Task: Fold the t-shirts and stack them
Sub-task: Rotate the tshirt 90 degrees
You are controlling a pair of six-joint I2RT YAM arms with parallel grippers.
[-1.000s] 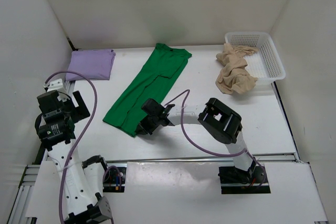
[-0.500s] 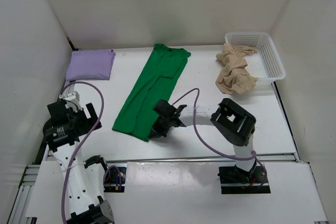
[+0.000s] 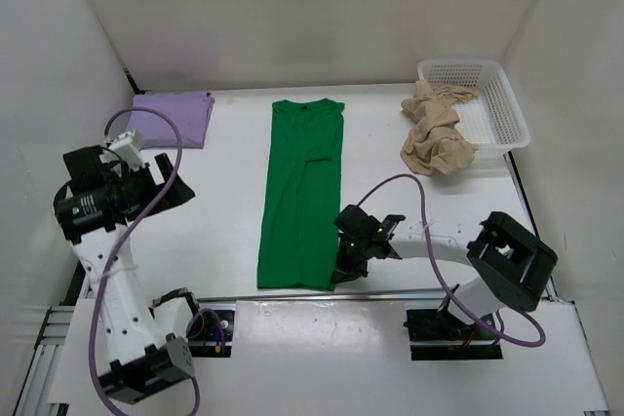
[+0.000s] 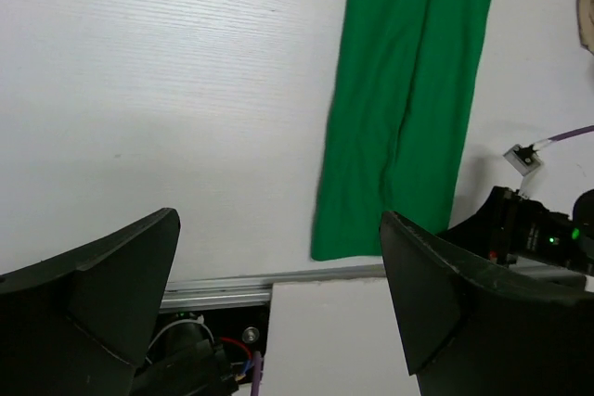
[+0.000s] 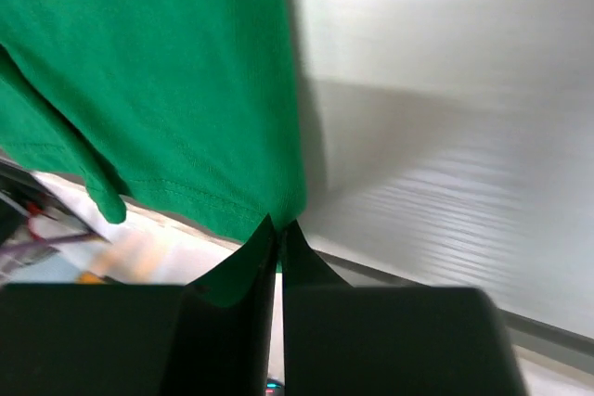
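My right claw (image 3: 340, 276) clamped on green t-shirt (image 3: 302, 182) hem corner; shirt dragged nearer, now straight; my left claw (image 3: 156, 185) wide, empty.

The green shirt (image 3: 302, 197) is lying flat as a long strip, centre; purple shirt (image 3: 171, 119) is lying folded, far-left; beige shirt (image 3: 436, 133) is lying crumpled, far-right.

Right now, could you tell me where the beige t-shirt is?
In the top view the beige t-shirt lies at the far right, draped over the left rim of the white basket, apart from the green t-shirt.
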